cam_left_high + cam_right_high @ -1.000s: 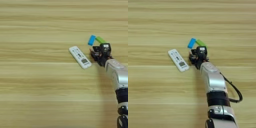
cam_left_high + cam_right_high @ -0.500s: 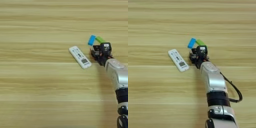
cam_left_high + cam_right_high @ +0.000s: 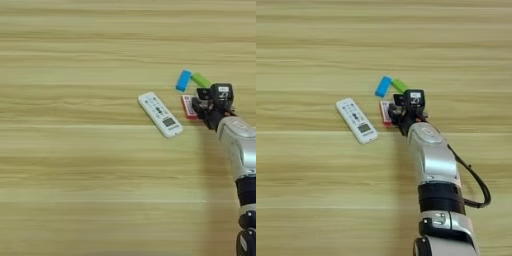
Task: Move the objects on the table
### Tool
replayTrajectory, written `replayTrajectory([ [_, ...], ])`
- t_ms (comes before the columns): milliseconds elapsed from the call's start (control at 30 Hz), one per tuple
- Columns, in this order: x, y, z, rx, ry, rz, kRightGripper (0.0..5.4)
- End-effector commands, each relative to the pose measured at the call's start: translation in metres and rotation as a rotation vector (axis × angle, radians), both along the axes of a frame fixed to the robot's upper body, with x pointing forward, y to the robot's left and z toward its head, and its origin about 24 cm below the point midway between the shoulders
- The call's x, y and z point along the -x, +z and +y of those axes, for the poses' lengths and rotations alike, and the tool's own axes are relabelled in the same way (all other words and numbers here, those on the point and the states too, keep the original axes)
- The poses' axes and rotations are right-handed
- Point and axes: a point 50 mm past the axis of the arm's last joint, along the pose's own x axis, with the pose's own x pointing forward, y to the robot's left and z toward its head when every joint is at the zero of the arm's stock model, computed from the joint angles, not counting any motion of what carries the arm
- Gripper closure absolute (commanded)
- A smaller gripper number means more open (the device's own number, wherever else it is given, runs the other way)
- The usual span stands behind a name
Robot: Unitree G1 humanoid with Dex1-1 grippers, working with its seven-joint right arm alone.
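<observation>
A small blue block (image 3: 183, 80) and a green block (image 3: 200, 80) lie end to end in a shallow V on the tan wood-grain table (image 3: 75, 165), right of centre. Just below them lies the flat red piece with a white label (image 3: 188, 106). My right gripper (image 3: 201, 104) is low over the table at the red piece's right edge and covers part of it; in the right eye view the gripper (image 3: 396, 111) sits directly below the green block (image 3: 400, 85). My silver forearm (image 3: 428, 152) runs back from it to the bottom edge.
A white remote (image 3: 160, 114) lies at a slant just left of the red piece, a narrow gap apart from it. A black cable (image 3: 476, 180) loops off the right side of my forearm.
</observation>
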Motion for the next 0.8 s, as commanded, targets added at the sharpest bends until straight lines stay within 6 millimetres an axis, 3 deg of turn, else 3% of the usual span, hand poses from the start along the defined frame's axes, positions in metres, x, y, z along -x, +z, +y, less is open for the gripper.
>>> replayTrajectory([
  [33,-0.016,0.045,-0.006,0.036,-0.007,-0.182,2.95],
  [800,-0.015,0.039,-0.036,0.050,-0.117,-0.112,2.95],
])
